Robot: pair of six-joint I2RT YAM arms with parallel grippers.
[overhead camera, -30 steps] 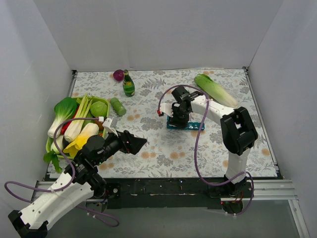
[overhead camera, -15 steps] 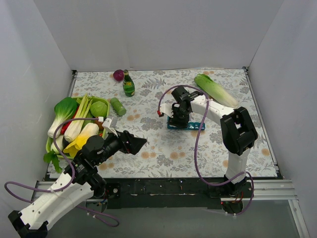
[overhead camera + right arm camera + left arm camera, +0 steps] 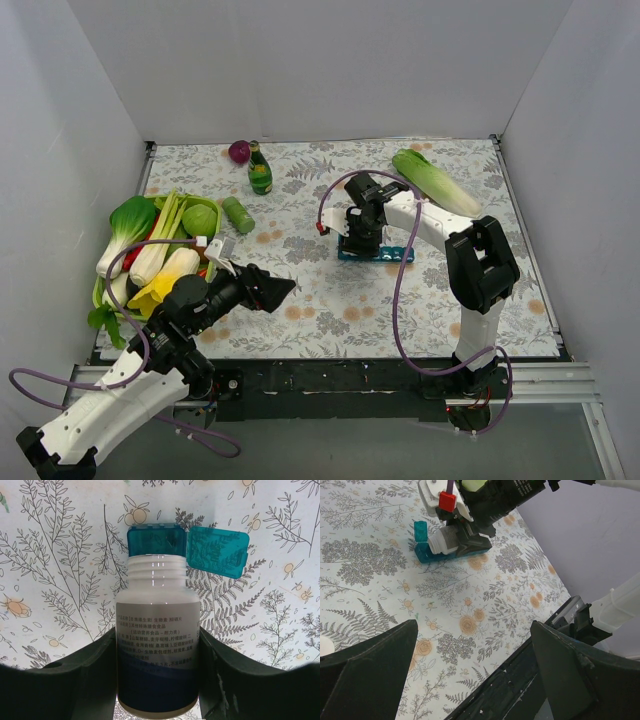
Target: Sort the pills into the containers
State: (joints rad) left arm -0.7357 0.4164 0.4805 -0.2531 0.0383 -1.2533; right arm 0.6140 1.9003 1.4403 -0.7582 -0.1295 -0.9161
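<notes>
Right tool [image 3: 157, 647] clamps the bottle [image 3: 157, 625], tipped toward an open cell of the box [image 3: 155, 540], likely to pour; left tool [image 3: 474, 625] gapes empty.

The white plastic pill bottle [image 3: 159, 577] had a label [image 3: 157, 650] with small Chinese writing. It was too blurry to read.

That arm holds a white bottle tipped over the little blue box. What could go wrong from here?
The right end effector holds the white bottle with its open mouth at the pill box. The mouth looks about as wide as one lid, so pills could miss the compartment and land on the table or in a neighbouring slot. The raised lid stands right by the neck; a nudge might shut it or shove the box.
</notes>
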